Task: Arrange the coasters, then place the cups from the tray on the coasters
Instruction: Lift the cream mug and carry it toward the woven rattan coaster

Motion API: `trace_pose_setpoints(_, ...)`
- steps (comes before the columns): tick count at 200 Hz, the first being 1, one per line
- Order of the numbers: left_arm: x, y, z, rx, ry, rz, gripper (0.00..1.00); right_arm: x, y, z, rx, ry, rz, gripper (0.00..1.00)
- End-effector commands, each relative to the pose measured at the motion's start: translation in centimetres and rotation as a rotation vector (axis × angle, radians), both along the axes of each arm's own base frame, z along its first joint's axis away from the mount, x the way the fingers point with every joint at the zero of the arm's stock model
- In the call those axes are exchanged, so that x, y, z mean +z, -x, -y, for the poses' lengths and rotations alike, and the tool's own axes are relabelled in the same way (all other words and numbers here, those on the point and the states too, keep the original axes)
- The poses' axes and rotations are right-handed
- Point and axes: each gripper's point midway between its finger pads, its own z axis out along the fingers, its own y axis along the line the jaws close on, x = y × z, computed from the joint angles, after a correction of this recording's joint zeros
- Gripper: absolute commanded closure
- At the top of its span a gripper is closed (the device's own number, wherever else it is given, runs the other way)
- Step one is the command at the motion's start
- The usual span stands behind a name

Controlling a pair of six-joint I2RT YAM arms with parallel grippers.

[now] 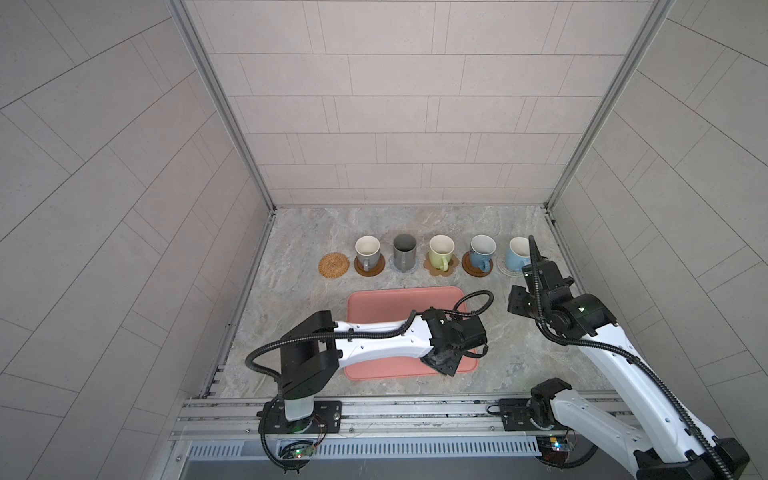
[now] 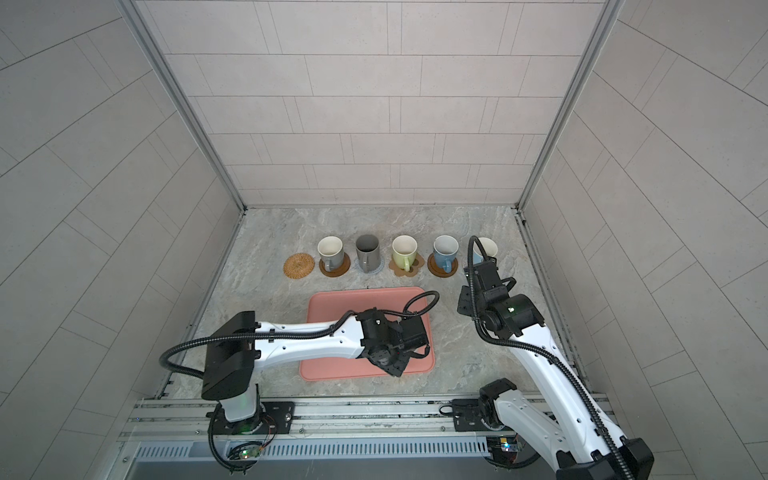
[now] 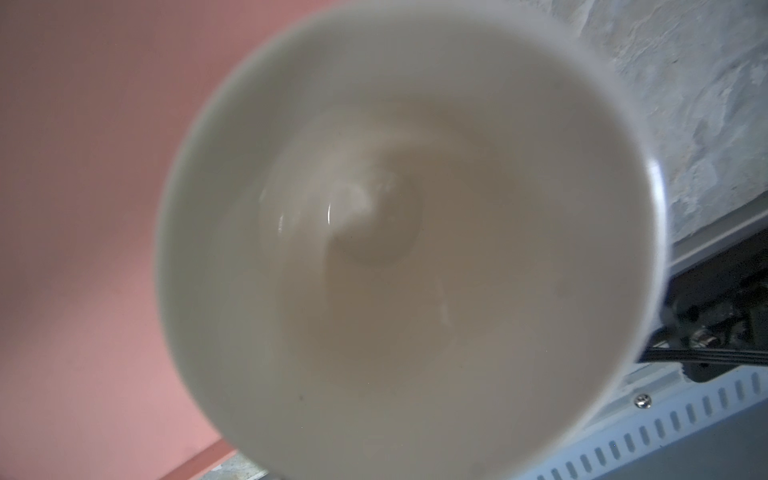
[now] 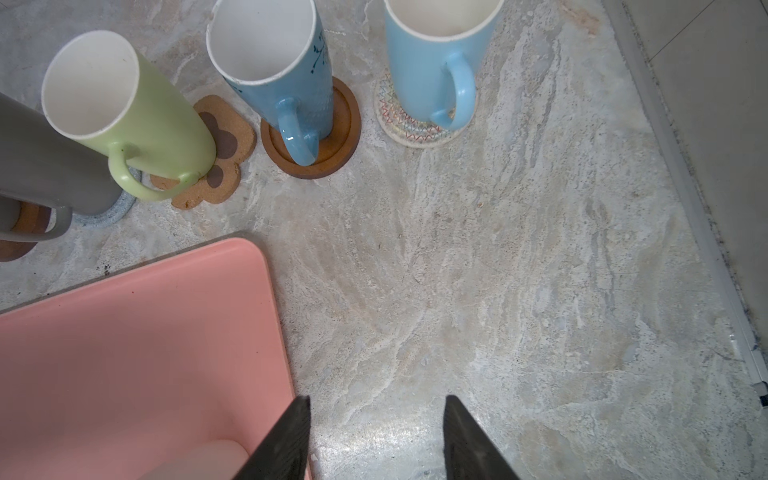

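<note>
Five cups stand in a row on coasters at the back: grey-handled (image 1: pixel 367 249), dark grey (image 1: pixel 403 249), light green (image 1: pixel 440 249), patterned blue (image 1: pixel 482 249), light blue (image 1: pixel 516 254). The woven rattan coaster (image 1: pixel 333 264) at the row's left end is bare. My left gripper (image 1: pixel 446 357) hangs over the front right corner of the pink tray (image 1: pixel 374 303), its fingers hidden. The left wrist view looks straight down into a pale cup (image 3: pixel 415 249) on the tray (image 3: pixel 83 208). My right gripper (image 4: pixel 376 415) is open above bare countertop beside the tray (image 4: pixel 124 332).
The right wall's metal rail (image 4: pixel 706 249) runs close past the light blue cup (image 4: pixel 432 62). The aluminium base rail (image 1: pixel 395 411) borders the counter's front edge. Marble counter (image 1: pixel 519 353) lies between the tray and the right arm.
</note>
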Motion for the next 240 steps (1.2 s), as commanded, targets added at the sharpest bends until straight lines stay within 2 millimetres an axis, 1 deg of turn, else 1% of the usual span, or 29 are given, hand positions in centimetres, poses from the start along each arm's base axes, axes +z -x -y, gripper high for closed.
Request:
trace_pose_setpoints(1,-0.1,-0.9,-0.9,-0.035,-0.061,0.041,0.73,-0.3,0.7,0.7,-0.031,0.015,-0.016,0.46)
trace_pose_setpoints(25,-0.1,-1.1,-1.0,-0.049,-0.069,0.057,0.77,-0.2,0.7,0.8,-0.033,0.020,-0.018,0.46)
trace_pose_setpoints(40,0.1,-1.4,-1.0,-0.057,-0.067,0.072,0.81,-0.1,0.8,0.9,-0.037,0.022,-0.016,0.46)
trace_pose_setpoints(78,1.6,-2.3,-1.2,-0.068,-0.050,0.140,0.86,0.1,0.9,1.1,-0.048,0.027,-0.017,0.46)
trace_pose_setpoints(99,2.8,-3.0,-1.8,-0.052,-0.051,0.189,0.87,0.2,1.0,1.2,-0.053,0.028,-0.018,0.46)
trace_pose_setpoints(128,4.0,-3.8,-3.4,0.002,-0.050,0.229,0.87,0.2,1.2,1.3,-0.060,0.031,-0.019,0.46)
trace_pose_setpoints(149,4.5,-4.4,-5.0,0.054,-0.037,0.230,0.87,0.1,1.1,1.3,-0.061,0.028,-0.021,0.46)
trace_pose_setpoints(175,5.1,-5.4,-7.5,0.119,-0.027,0.239,0.87,0.2,1.0,1.2,-0.063,0.021,-0.017,0.46)
trace_pose_setpoints(196,5.4,-6.2,-9.7,0.174,-0.023,0.241,0.87,0.2,0.9,1.1,-0.063,0.018,-0.018,0.46)
trace_pose_setpoints(240,5.8,-8.4,-15.2,0.309,-0.026,0.250,0.87,0.6,0.7,1.1,-0.066,0.013,-0.010,0.47)
